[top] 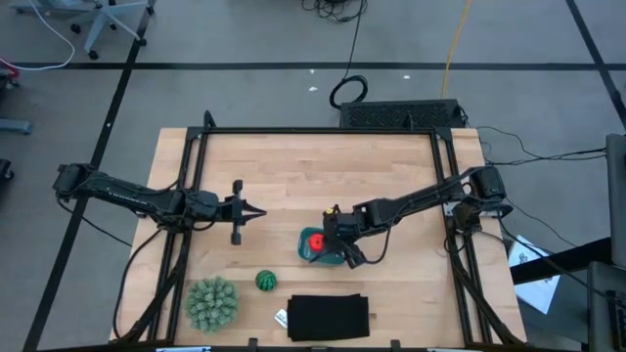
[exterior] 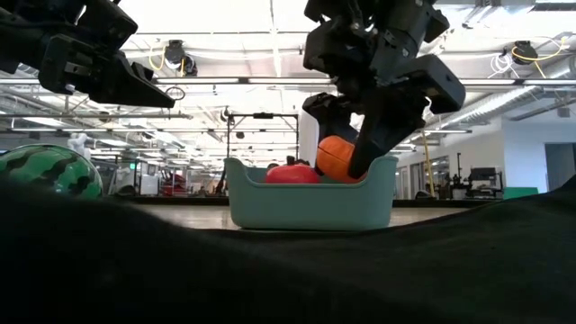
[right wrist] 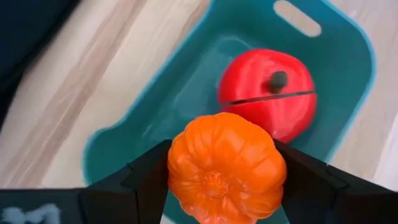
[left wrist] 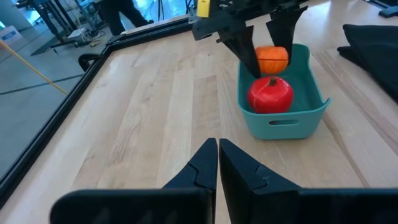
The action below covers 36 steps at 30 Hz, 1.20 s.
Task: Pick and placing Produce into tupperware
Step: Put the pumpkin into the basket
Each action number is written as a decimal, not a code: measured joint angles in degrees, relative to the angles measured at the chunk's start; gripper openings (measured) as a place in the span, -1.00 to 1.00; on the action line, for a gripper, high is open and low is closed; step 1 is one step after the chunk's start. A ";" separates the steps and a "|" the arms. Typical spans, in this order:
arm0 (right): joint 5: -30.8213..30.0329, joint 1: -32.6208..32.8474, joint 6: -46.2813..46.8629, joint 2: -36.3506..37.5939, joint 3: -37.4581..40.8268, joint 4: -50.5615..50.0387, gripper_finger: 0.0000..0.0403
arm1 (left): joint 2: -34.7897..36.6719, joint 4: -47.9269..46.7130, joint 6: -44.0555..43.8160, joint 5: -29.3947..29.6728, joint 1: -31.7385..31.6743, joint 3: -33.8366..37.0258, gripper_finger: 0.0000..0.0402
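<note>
Orange and ribbed like a little pumpkin, the orange ball (right wrist: pixel 227 167) sits pinched between the right gripper's (right wrist: pixel 225 180) two dark fingers, glossy plastic with a dimple at its centre. The right gripper hangs just over the tupperware (top: pixel 309 256), and the low view shows the orange ball (exterior: pixel 337 158) at rim height, partly inside the tub's walls. Teal, smooth, rounded at every corner, the tupperware (left wrist: pixel 310 111) has a slot handle cut in its end wall. Lying on its floor already is the red fruit (right wrist: pixel 268 100), shiny and roundish, with a dark stub on top and a thin seam running across its middle. The orange ball is just beside it, nearly touching.

Over on the pale wood-plank table (top: pixel 293 166), the left gripper (top: pixel 256 212) waits well apart from the tub, its fingers pressed together to a narrow point, holding nothing. Near the table's front edge the dark green striped ball (top: pixel 266 281) rests on the wood, still outside the tub. Just beside it lies a large pale green spiky ball (top: pixel 211 302), bristly all over. A flat black rectangle (top: pixel 329 317), matte and cloth-like, lies in front of the tupperware.
</note>
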State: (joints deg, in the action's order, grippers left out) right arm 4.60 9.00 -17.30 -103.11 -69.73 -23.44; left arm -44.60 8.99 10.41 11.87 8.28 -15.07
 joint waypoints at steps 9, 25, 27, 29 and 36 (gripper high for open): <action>-2.37 0.59 -8.30 0.00 0.00 0.50 0.18 | 0.00 -0.02 0.02 0.01 0.00 0.00 -0.89; -2.89 1.24 -8.23 -4.83 0.00 1.22 0.18 | -0.02 -0.23 0.07 -0.41 0.08 0.00 -0.89; -2.86 1.13 -7.08 -4.83 0.00 1.27 0.18 | -0.02 -0.31 0.11 -0.49 0.08 0.00 -0.89; -2.90 1.11 -6.27 -4.83 0.00 1.33 0.18 | -0.02 -0.24 0.28 -0.94 0.08 0.00 -0.89; -3.00 0.90 -4.11 -4.83 -0.04 0.48 0.20 | -0.02 -0.24 0.37 -1.39 0.08 0.00 -0.89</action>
State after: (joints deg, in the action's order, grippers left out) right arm 1.60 9.90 -21.41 -107.94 -69.78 -22.97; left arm -44.62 8.75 10.78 10.48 8.36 -15.07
